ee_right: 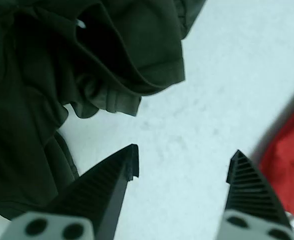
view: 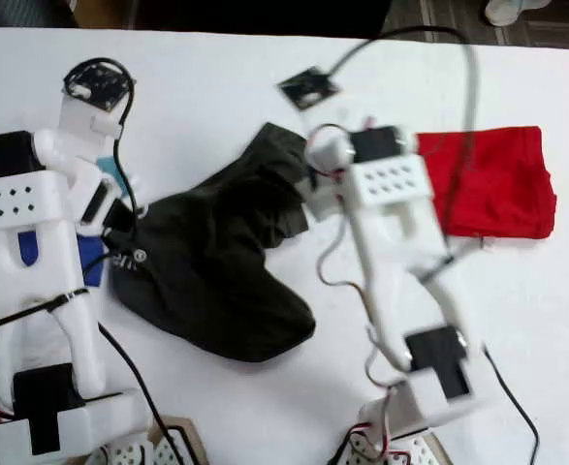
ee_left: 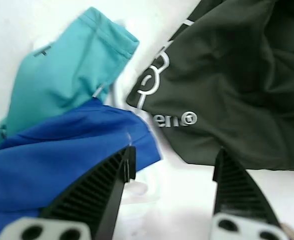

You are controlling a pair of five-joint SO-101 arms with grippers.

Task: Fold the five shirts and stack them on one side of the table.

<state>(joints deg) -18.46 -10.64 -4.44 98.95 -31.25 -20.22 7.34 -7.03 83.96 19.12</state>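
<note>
Well, a dark olive fabric shirt (view: 216, 271) lies crumpled in a loose heap in the middle of the flat white table (view: 526, 339), between the two arms. One edge of it carries white lettering (ee_left: 174, 120), and that edge faces the left arm.

At the far right side of the table lies a bright red cloth shirt (view: 497, 179), folded into a roughly square, flat shape. It sits apart from the dark heap.

Over on the left, a royal blue cloth shirt (ee_left: 61, 160) lies rumpled on top of a teal cloth shirt (ee_left: 66, 75), and both sit just beside the dark shirt's lettered edge, under the left arm.

The left tool (ee_left: 174, 152) hangs low over the table with its black ribbed fingers spread wide and nothing between them. One finger is above the blue shirt's edge, the other is by the dark shirt's hem, and bare white table shows in the gap.

The right tool (ee_right: 186, 150) is spread wide too and holds nothing. It hovers over a bare strip of table, with the dark shirt's folds on one side and the red shirt's edge on the other.
</note>
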